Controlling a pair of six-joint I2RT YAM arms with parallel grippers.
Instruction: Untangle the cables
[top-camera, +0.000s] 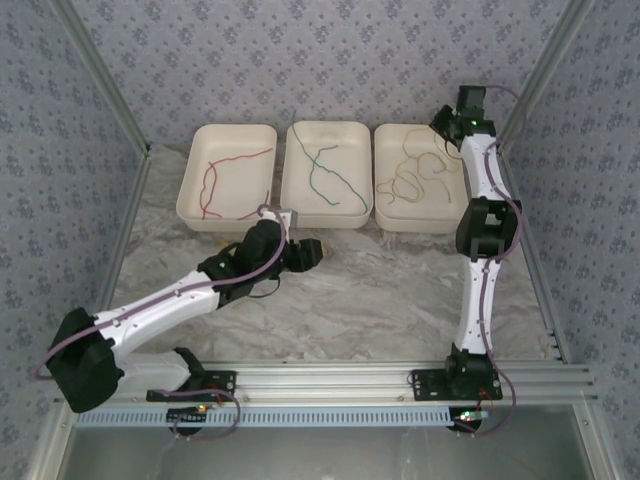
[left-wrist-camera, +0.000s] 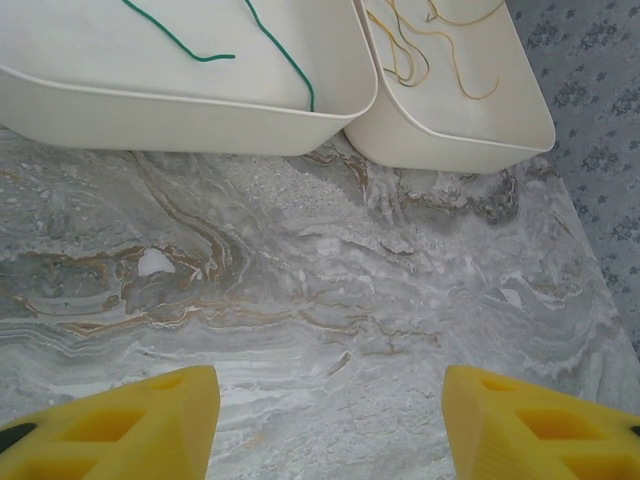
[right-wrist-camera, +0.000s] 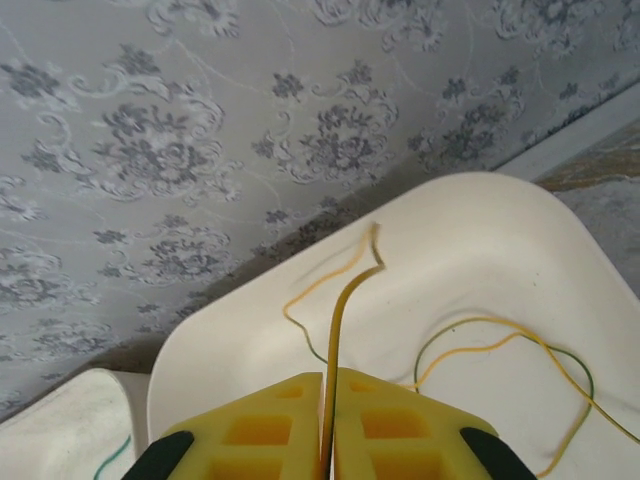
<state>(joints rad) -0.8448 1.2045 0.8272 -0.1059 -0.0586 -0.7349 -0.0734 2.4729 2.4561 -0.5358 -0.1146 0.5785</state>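
Right wrist: blocky right claw (right-wrist-camera: 328, 385) pinches thin wavy yellow cable (right-wrist-camera: 345, 300).

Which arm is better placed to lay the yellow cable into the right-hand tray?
Right. The right hand pinches the yellow cable above that tray; the left hand is open over the table.

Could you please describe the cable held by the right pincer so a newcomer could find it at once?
Three shallow white plastic trays stand in a row at the far side of the marbled table; take the rightmost tray. In it lies a thin, looping yellow cable, one strand pinched in the right pincer. The neighbouring trays hold a green cable and a red cable.
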